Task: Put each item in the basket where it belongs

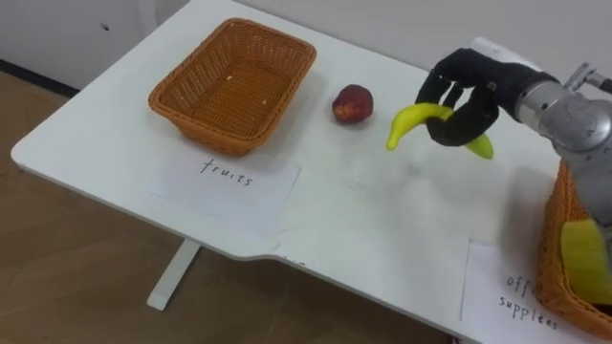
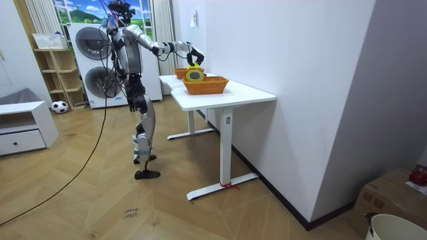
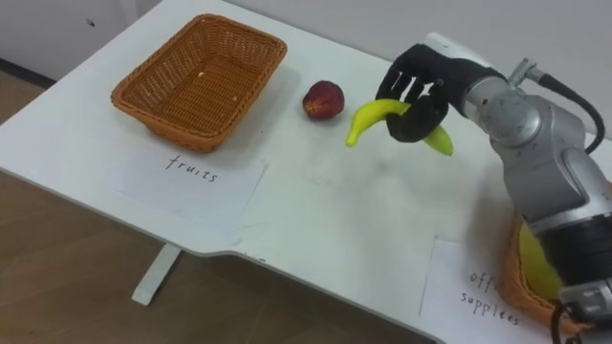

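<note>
- We stand at the white counter [image 1: 363, 220]. The empty wicker basket [image 1: 196, 124] is at its far left, with a sheet of paper [image 1: 229, 186] lying in front of it.
- A second wicker basket [image 1: 550, 248] sits at the counter's right edge and already holds something yellow [image 1: 583, 258]. We judge it to be the wrong one for what we carry, so the travel should go leftwards, away from it.
- Our right hand [image 1: 473, 86] hangs above the counter's far side, its fingers curled round the banana [image 1: 416, 117].
- The banana is held off the surface near its middle. One tip points towards the left basket and the other pokes out below the hand.
- We should keep that hold firm and carry at this height, so the leading tip clears the basket's near rim.
- The red fruit [image 1: 352, 103] lies on the counter between the banana and the empty basket, apart from both. We should pass over it rather than sweep low, or it may roll.
- Once over the basket's middle we should lower first and only then let go, since a curved fruit dropped from height may bounce out.
</note>
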You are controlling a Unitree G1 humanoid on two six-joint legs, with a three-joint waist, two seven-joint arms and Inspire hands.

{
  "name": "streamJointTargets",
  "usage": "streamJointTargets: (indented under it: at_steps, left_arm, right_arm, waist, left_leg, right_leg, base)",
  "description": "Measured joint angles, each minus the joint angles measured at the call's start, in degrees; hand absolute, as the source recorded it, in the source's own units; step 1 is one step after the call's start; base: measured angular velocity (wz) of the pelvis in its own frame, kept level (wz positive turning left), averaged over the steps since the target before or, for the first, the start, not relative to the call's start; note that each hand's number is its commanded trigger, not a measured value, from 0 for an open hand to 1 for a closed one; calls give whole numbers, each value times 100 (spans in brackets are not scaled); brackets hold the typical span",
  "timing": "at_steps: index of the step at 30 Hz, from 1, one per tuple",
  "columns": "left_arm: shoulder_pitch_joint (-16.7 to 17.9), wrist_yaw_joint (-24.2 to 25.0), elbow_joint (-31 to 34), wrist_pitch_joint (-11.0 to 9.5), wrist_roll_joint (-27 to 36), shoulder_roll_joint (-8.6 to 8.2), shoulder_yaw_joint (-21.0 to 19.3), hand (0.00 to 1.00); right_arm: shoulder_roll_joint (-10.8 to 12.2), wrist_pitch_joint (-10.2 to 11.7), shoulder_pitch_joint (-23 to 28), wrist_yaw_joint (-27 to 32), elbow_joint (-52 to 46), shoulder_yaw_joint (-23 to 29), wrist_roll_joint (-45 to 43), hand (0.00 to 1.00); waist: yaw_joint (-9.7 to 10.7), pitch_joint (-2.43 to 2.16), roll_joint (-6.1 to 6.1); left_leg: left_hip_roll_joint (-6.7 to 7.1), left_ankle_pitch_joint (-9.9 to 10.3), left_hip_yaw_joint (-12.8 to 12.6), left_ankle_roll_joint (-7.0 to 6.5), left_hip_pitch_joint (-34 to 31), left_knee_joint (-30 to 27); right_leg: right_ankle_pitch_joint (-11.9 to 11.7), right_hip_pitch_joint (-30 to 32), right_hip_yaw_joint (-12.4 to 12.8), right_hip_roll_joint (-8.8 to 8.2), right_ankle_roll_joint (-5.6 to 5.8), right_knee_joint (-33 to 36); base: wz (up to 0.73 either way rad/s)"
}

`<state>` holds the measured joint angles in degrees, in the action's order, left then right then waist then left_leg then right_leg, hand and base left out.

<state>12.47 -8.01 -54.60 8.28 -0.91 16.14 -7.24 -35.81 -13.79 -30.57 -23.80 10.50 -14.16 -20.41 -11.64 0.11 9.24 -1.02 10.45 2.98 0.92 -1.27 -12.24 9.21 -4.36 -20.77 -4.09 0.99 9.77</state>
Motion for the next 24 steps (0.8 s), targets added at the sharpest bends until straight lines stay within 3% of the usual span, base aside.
streamJointTargets:
  at_steps: [4,7,12,14,24]
  left_arm:
    - [53,22,0,5,-171,-95,-157,0]
    - [83,31,-32,26,-217,-181,-187,0]
    - [116,40,-89,58,-311,-212,-191,0]
    - [128,41,-107,56,-368,-241,-191,0]
    - [282,221,-104,140,-451,-238,-209,0]
  right_arm:
    - [0,-2,-1,19,-25,3,-146,100]
    - [0,-4,-20,72,-27,30,-229,100]
    - [16,-4,-108,204,-46,40,-270,100]
    - [54,-1,-268,436,-49,40,-393,100]
    - [251,-8,-389,1189,-447,41,-564,100]
  waist:
    - [-18,28,-61]
    - [-72,23,-99]
    - [-138,28,-167]
    - [-140,50,-212]
    - [-246,52,-219]
  left_leg:
    - [6,1,45,0,55,67]
    - [8,1,46,-1,77,78]
    - [24,-2,88,-4,105,63]
    - [55,-13,109,-21,119,61]
    - [97,-16,150,-30,105,62]
  right_leg:
    - [11,-62,2,1,18,-1]
    - [12,-73,-3,-1,20,-2]
    - [26,-92,-68,-18,42,-1]
    - [38,-121,-61,-44,62,-3]
    - [49,-165,-192,-83,79,0]
  base:
    - [6]
    - [0]
    - [4]
    - [10]
    - [6]
